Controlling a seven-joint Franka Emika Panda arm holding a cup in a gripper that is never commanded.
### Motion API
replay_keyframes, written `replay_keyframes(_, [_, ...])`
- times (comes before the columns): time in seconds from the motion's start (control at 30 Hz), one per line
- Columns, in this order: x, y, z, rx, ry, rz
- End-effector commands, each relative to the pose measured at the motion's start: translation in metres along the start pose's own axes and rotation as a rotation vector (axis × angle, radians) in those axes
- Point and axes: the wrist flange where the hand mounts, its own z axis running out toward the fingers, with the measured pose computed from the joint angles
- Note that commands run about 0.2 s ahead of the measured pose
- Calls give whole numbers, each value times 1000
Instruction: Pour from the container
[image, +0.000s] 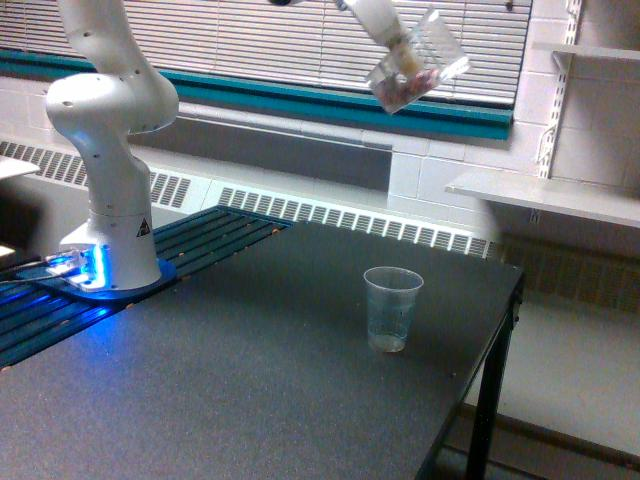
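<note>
The container (418, 64) hangs high in the air near the top of the exterior view, well above the table (250, 390) and tilted, its open mouth angled up toward the exterior view's right. It is clear, stout plastic with flat-looking walls, and a clump of small reddish and pale bits sits in its lower end. The gripper (398, 42) comes in from the upper left as a white, blurred wedge, touching the container's upper left side. It appears to carry the container, but how its fingers stand is too smeared to tell.

Down below, the cup (392, 308) stands upright on the table, toward the far right corner and a little in from the right edge. It is thin, clear plastic, tapered to a narrow base with a rolled rim, and looks nearly empty. It sits well below the container.

The tabletop is dark, matte and finely speckled, with a black leg (488, 400) showing under the right edge. At the table's left end the arm's base (108, 150) rises, smooth glossy white and rounded at the joints, from a mount glowing blue. Beside it runs a panel of dark ribbed slats (215, 235). Behind, pale horizontal blinds (260, 40) hang over a teal sill band.
</note>
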Motion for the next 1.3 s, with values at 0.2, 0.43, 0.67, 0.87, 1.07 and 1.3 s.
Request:
replay_keyframes(0.2, [-33, 20, 13, -44, -72, -94])
replay_keyframes(0.43, [-50, 27, 26, -70, -100, -100])
replay_keyframes(0.67, [-72, 38, 41, -93, -145, -94])
replay_keyframes(0.87, [-87, 49, 51, -118, -166, -93])
replay_keyframes(1.07, [-107, 62, 59, -151, -200, -49])
replay_keyframes(1.3, [-126, 73, 64, -196, -236, -31])
